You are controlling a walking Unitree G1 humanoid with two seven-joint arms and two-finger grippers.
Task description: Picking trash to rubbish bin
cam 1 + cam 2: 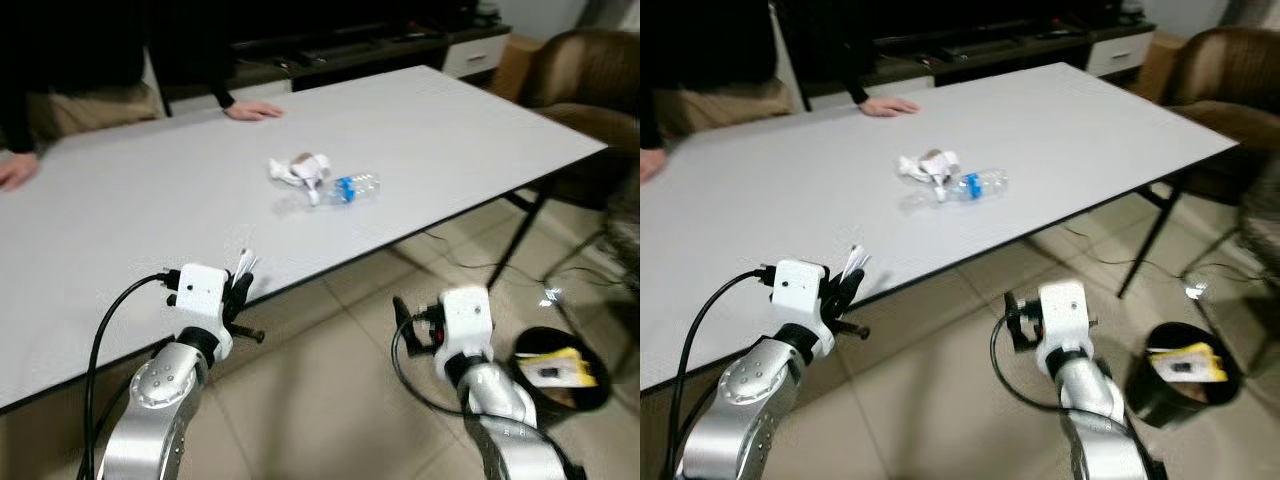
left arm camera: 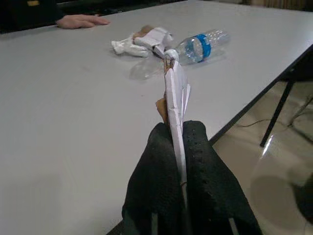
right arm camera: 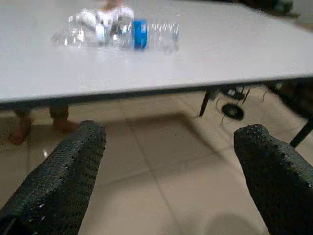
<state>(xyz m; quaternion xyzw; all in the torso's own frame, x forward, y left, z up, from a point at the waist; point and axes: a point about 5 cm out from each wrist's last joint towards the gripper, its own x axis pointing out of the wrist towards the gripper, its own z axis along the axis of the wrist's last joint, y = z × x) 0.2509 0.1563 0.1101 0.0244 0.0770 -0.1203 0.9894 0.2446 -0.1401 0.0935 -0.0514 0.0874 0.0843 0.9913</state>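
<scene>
Our left gripper is clamped on a thin, flat scrap of white paper, its edge creased and pointed, standing up between the two textured black pads at the near edge of the table. Our right gripper hangs lower, over the glossy beige floor tiles just off the table's edge, with its knobbly fingers spread wide and nothing between them.

Further out, near the middle of the smooth pale-grey tabletop, lies a clear plastic bottle on its side, ribbed, with a blue label band. Touching it on the far side is a crumpled wad of white paper, with what may be a brownish bit on top, though the blur makes that uncertain.

On the floor to our right stands a round black rubbish bin, with yellow and white litter already inside. A person's hand rests flat at the table's far edge.
</scene>
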